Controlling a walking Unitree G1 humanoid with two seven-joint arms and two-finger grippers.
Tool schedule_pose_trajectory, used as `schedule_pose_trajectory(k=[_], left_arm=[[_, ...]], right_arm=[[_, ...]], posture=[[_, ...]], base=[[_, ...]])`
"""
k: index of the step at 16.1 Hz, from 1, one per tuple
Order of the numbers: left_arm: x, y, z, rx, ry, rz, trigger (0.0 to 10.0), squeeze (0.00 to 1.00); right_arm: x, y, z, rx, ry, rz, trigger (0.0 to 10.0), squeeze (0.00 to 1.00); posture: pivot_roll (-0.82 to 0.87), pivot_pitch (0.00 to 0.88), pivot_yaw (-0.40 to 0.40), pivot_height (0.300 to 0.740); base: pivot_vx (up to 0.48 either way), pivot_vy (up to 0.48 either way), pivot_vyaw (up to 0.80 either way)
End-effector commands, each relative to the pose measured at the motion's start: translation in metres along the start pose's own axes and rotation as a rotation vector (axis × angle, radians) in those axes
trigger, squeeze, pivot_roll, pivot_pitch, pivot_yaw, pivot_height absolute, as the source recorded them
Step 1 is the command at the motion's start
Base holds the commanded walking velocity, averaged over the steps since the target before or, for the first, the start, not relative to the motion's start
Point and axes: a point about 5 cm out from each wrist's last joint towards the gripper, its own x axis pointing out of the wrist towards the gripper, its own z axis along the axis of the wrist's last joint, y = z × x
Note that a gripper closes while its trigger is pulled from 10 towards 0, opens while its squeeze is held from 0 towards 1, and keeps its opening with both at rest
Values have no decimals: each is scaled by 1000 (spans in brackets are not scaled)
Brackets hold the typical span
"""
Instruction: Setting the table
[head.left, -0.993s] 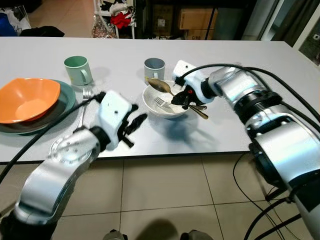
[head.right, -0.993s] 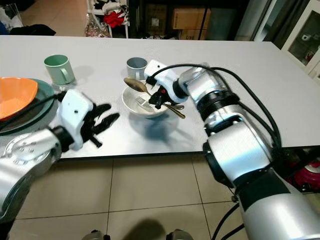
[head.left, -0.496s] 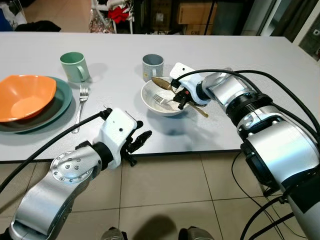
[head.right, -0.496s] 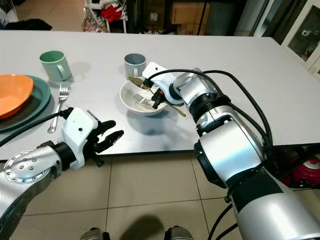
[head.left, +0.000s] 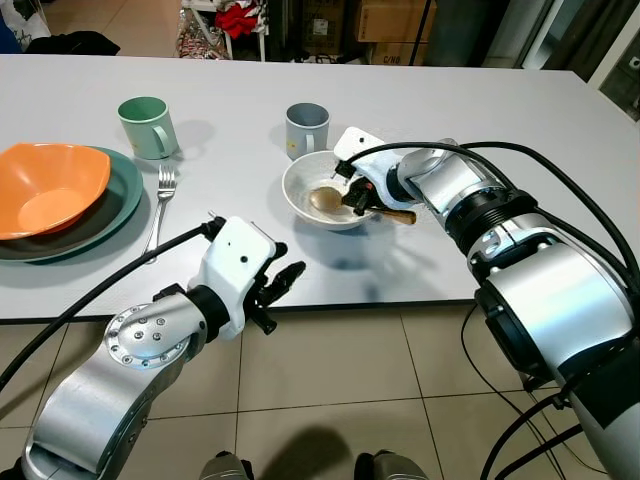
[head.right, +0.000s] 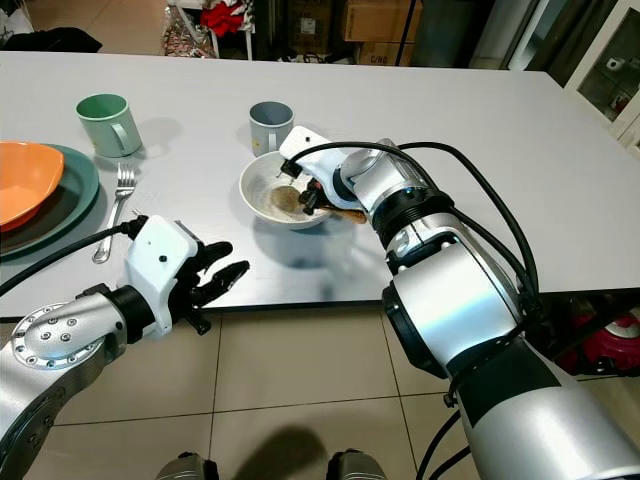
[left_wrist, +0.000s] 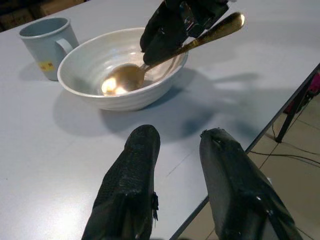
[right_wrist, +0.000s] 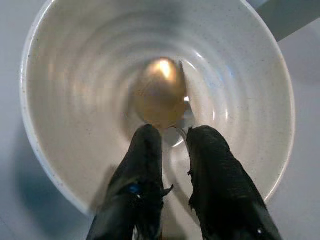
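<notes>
Right gripper is open by a gold spoon inside the white bowl; an off-centre lift might tip it. Left gripper hovers spread.

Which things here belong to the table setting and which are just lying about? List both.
Job: white bowl, gold spoon lying in it, grey mug, green mug, fork, orange bowl, green plate.
Lying about: red cloth, cardboard boxes.

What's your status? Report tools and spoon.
Right tool open by gold spoon, its head in white bowl. Left tool open at table edge. Nothing blocking.
</notes>
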Motion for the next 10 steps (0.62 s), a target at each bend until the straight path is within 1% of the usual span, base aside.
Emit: schedule_pose_trajectory(k=[1,3,4,5,6,7,8,9,10], left_arm=[[-1,-2,3,4,-9,-9,10000,0],[-1,-1,3,4,-7,-5,10000,0],[-1,-1,3,6,-8,-2,10000,0],[-1,1,4,2,-13,6,10000,0],[-1,2,5,-7,-22,18,10000,0],[-2,4,6,-38,-43,33,10000,0],[-2,6,6,-52,-51,56,10000,0],[-1,12,5,-57,-52,131,10000,0],[-1,20,4,-66,-52,209,10000,0]], right_arm=[[-3,-4,4,-1,-4,-20,10000,769],[-6,-7,8,-2,-26,-33,10000,769],[-8,-8,11,-1,-40,-33,10000,745],[-12,-12,17,5,-77,-31,10000,702],[-19,-17,26,17,-124,-30,10000,624],[-31,-25,38,37,-199,-23,10000,0],[-38,-30,43,49,-242,-3,10000,0],[-46,-35,47,70,-300,9,10000,0],[-55,-41,49,116,-370,13,10000,0]], posture=[[-31,102,-69,740],[-32,99,-68,740],[-30,95,-67,740],[-28,88,-67,740],[-28,88,-67,740],[-29,74,-64,740],[-31,71,-63,740],[-33,60,-57,740],[-32,51,-49,740]], base=[[0,0,0],[0,0,0],[0,0,0],[0,0,0],[0,0,0],[0,0,0],[0,0,0],[0,0,0],[0,0,0]])
